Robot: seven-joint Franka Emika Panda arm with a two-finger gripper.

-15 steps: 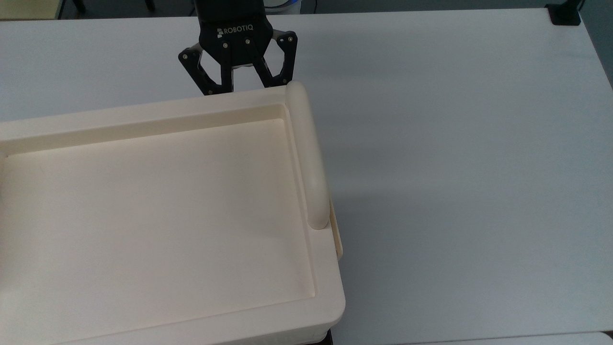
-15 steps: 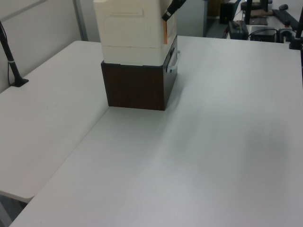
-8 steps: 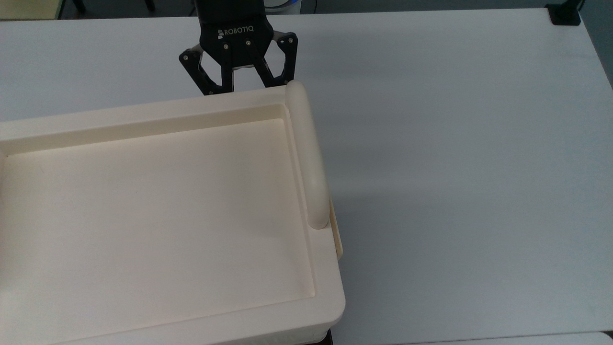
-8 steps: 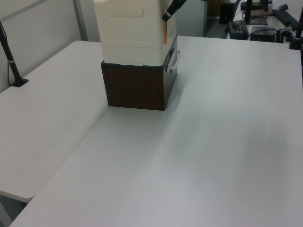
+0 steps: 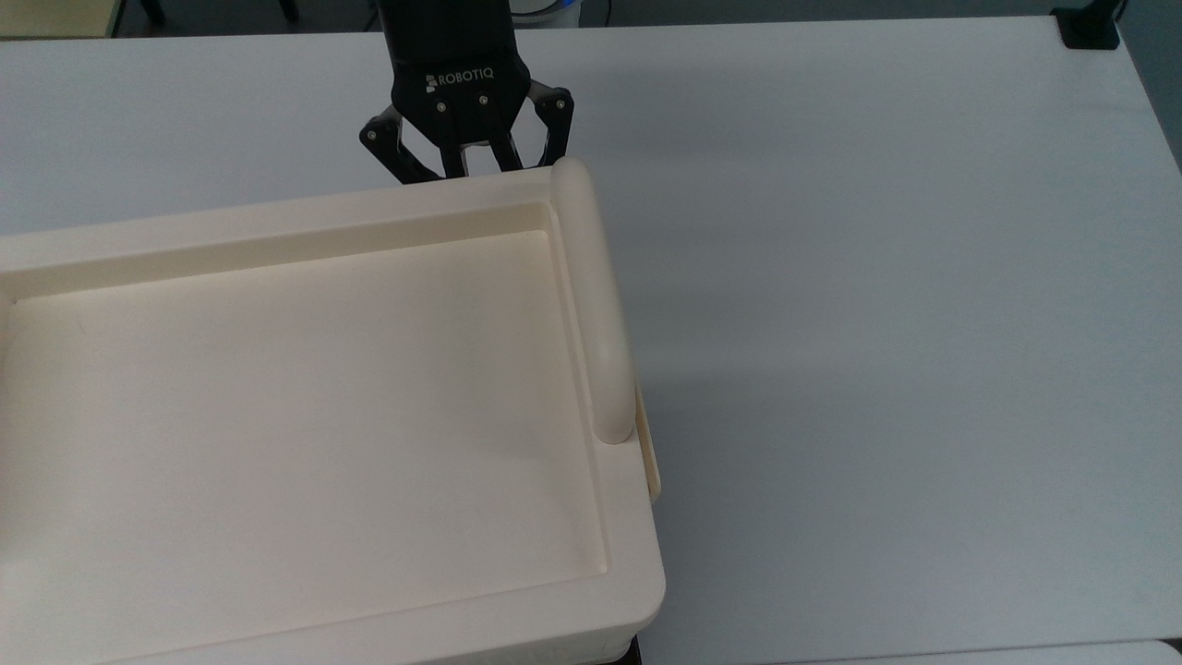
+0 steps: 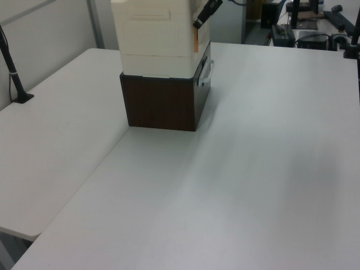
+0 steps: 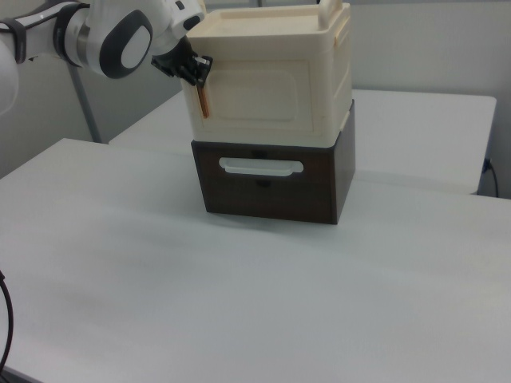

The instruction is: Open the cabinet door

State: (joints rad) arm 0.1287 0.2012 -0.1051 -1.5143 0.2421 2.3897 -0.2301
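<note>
1. Gripper: black two-finger unit at the far edge of the cream cabinet in the top view. It reaches down past the rim, just beside the end of the rounded bar.
2. Fingers: set narrow, linkages folded close together in the top view. The tips are hidden below the rim there. In the right view they sit at the top end of the strip handle, closed about it.
3. Cabinet door: the cream front panel with a raised rim, facing the camera in the right view. It lies flush with the cabinet front, closed.
4. Strip handle: a thin brownish strip running upright along the door's edge, on the right view's left. In the left view it shows as an orange line at the cabinet's near corner, with the gripper right above it.
5. Arm: white links come in from the right view's left, with the gripper at the cabinet's upper corner.
6. Base: the cream cabinet stands on a dark brown drawer unit with a white pull.
7. Desk: white, carries the stack.
</note>
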